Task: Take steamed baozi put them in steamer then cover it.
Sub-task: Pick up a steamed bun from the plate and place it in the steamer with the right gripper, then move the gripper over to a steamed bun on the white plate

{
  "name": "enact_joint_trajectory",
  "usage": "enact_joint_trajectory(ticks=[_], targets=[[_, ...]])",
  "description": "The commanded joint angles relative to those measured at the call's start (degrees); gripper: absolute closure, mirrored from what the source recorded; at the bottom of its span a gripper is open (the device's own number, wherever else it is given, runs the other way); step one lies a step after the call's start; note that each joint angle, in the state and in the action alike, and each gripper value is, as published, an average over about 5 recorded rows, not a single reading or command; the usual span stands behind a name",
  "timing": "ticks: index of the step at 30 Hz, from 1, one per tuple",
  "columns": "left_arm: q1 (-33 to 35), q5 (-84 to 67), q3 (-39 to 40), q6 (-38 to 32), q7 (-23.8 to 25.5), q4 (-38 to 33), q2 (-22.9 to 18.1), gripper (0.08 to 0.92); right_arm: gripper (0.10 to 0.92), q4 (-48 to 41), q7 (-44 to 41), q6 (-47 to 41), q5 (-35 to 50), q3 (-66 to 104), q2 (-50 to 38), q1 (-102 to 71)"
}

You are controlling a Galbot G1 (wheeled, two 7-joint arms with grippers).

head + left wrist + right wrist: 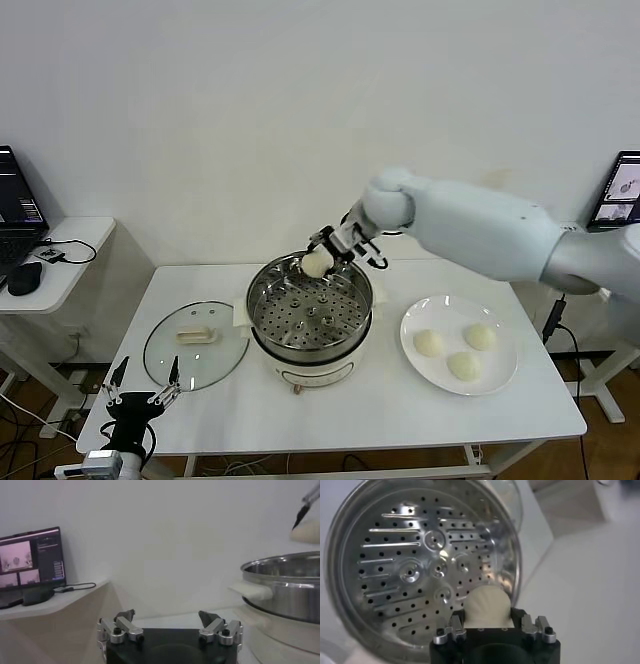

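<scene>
Baozi (pixel 316 264) hung clamped between the fingers of the right tool (pixel 322 258), poised over the far rim of the steamer (pixel 311 317), above its bare perforated tray (pixel 420 570). Three more baozi (pixel 461 351) sat on a white plate (pixel 505 375) just right of the steamer on the white desk (pixel 380 420). On the steamer's left, the cover (pixel 196 343) lay flat on the desk, its cream handle up. At the desk's near left corner, the left tool (pixel 144 397) hovered well above the desktop with fingers spread wide and nothing between them.
</scene>
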Motion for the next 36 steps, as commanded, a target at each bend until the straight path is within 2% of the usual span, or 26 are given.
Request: enact_joint_trajectory(ticks=[1, 18, 21, 24, 27, 30, 36], targets=[[0.32, -0.08, -0.31, -0.02, 0.20, -0.35, 0.17, 0.177, 0.439, -5.60, 3.23, 9.61, -12.79, -1.96, 4.57, -2.83], [-0.02, 0.20, 0.10, -0.04, 0.10, 0.13, -0.47, 0.177, 0.426, -11.66, 5.29, 14.78, -21.91, 2.73, 6.26, -7.81], [0.30, 0.36, 0.12, -0.04, 0.11, -0.26, -0.57, 0.177, 0.378, -12.04, 5.40, 15.02, -21.43, 3.18, 6.31, -7.80], [0.49, 0.51, 0.09, -0.06, 0.10, -0.45, -0.75, 0.177, 0.295, -11.68, 5.25, 14.92, -20.31, 3.85, 6.14, -7.26], [0.70, 0.60, 0.01, -0.09, 0.10, -0.61, -0.85, 0.177, 0.228, -10.04, 4.61, 13.81, -16.64, 4.53, 5.01, -5.81], [0.88, 0.60, -0.14, -0.10, 0.12, -0.76, -0.80, 0.177, 0.206, -5.91, 2.72, 10.27, -8.89, 4.29, 2.23, -3.35], [0.93, 0.46, -0.40, -0.08, 0.13, -0.91, -0.27, 0.177, 0.203, 9.79, -5.25, -10.06, 11.37, 1.77, -9.97, 5.28]])
